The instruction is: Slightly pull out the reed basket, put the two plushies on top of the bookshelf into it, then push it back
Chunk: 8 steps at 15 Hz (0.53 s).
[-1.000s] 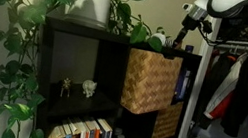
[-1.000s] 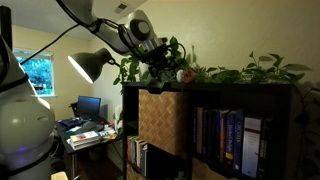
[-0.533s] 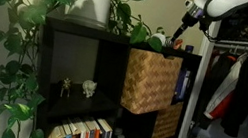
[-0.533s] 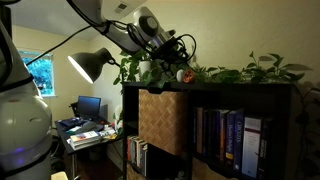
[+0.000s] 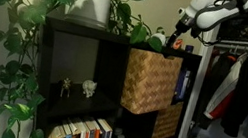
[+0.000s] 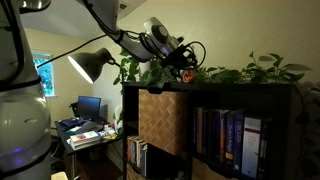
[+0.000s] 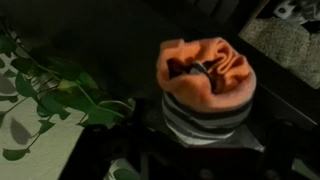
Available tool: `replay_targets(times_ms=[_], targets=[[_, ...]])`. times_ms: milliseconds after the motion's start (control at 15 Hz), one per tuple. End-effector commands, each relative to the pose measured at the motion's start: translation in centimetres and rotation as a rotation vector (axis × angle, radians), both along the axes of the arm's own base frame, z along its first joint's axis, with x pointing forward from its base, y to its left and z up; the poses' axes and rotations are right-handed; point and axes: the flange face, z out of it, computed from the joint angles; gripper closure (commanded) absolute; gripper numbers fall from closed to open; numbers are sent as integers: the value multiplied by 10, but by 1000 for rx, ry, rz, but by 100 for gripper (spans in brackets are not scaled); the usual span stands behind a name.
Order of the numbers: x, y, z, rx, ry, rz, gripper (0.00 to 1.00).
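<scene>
Gripper (image 6: 181,66) has swung over orange plushie (image 7: 205,75), jaws wide apart, nothing held yet; reed basket (image 5: 149,81) already out, so 1st pick next.

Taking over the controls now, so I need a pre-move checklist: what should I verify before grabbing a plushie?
1. Basket pulled out of bookshelf: ok.
2. Gripper open: ok.
3. Orange plushie centred in wrist view: ok.
4. Orange plushie within the jaws: cannot tell.
5. White plushie on top of the bookshelf: ok.
6. Leaves clear of gripper: cannot tell.
</scene>
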Motion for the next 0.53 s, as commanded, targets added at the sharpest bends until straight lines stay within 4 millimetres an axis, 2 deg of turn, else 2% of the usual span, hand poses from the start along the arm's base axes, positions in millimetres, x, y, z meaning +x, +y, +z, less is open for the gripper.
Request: replay_targets(times_ms=[0, 467], targets=[[9, 2, 1, 0, -13, -20, 33], [-12, 2, 9, 11, 27, -68, 79]])
